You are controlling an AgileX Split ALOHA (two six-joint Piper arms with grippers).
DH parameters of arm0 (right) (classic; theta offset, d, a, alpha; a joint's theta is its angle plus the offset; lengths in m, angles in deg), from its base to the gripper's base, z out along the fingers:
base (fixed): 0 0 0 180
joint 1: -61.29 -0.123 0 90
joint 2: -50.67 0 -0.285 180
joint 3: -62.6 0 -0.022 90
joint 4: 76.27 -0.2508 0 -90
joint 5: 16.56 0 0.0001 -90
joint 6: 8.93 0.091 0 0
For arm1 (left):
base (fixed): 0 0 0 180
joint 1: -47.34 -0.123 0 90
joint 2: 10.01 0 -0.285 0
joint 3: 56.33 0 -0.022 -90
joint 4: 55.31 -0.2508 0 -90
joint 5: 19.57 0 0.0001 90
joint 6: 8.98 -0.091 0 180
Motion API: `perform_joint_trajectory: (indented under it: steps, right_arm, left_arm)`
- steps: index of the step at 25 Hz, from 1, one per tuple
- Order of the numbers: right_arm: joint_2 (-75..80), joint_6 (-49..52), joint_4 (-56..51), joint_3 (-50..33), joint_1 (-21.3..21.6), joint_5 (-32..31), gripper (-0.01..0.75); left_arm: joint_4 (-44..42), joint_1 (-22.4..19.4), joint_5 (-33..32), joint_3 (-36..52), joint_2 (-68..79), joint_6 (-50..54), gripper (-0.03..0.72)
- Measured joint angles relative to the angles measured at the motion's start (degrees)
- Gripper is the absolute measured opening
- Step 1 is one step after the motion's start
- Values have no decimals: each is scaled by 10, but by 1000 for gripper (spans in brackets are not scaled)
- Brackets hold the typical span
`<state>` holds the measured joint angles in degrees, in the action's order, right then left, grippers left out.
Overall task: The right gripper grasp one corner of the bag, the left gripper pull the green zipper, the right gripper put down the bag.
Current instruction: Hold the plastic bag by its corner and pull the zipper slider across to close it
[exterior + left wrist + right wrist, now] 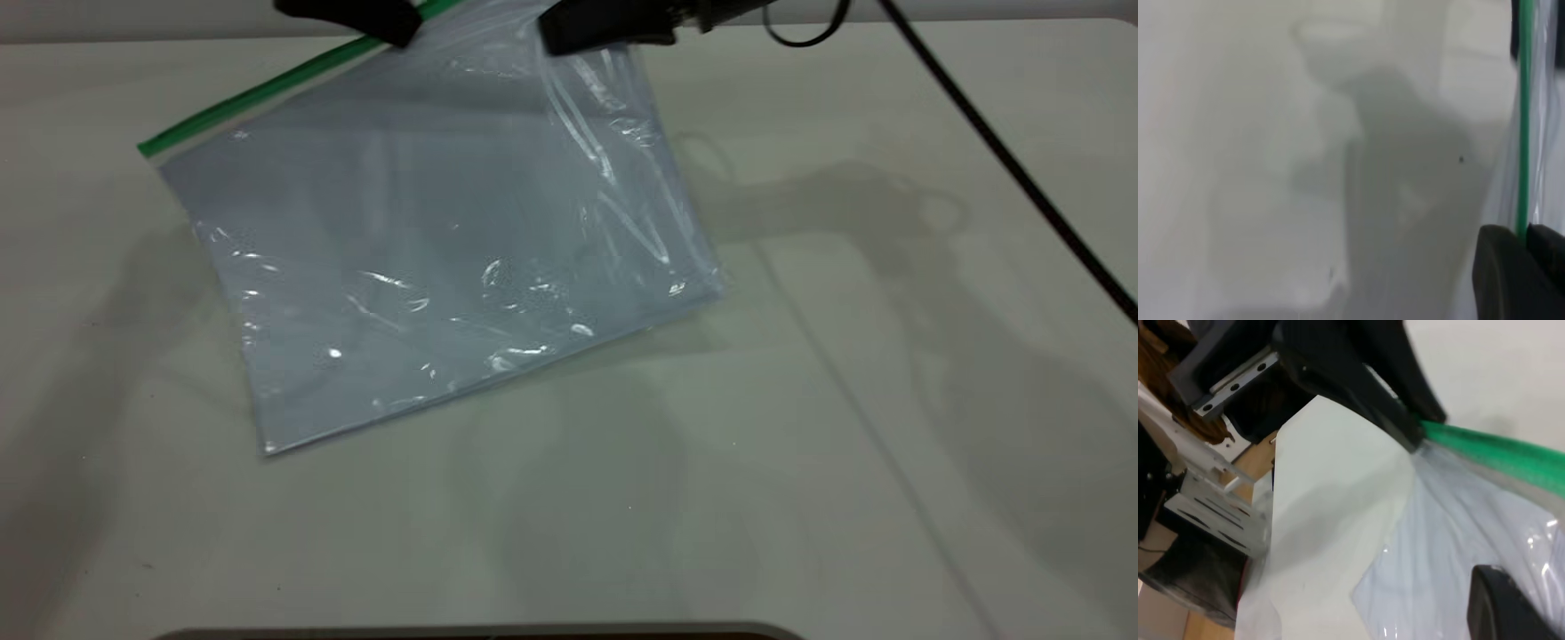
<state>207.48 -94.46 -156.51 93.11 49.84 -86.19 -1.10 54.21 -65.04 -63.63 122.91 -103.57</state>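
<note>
Pale grey-white matte table (889, 498) fills the exterior view, 2 arm shadows across it. Clear glossy rectangular plastic bag (427, 267) with pale bluish-white sheets inside lies tilted in the table's far-left half; its near edge and low corner rest on the surface, its far edge is raised toward the 2 grippers at the frame's top. Narrow bright green plastic zipper strip (267, 89) edges the bag's far long side, running from the outer left corner up past the left gripper to the frame's top edge. Matte black left gripper (391, 25) with broad tapered jaws sits on that strip at top centre-left; in the right wrist view its 2 jaws are clenched onto the green strip (1498, 450) where it meets the bag (1458, 540), and the left wrist view shows the strip (1523, 120) passing between the dark jaws of the left gripper (1528, 233). Slider tab not visible. Matte black right gripper (556, 37) with tapered pointed jaws is at the bag's far right corner, touching the plastic, just beside the left gripper; plastic creases hang below it; jaws closed on the bag. Thick black cable (1005, 160) runs from the right gripper diagonally to the right edge.
</note>
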Motion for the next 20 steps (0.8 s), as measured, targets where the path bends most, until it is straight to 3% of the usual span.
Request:
perform_joint_trajectory:
  steps: [13, 20]
  right_arm:
    - [0, 13, 23, 0, 72, -11, 35]
    - [0, 15, 31, 0, 85, -11, 35]
  left_arm:
    - [-171, -4, -4, -3, 0, 86, 50]
    - [-235, -4, -25, -4, 0, 123, 50]
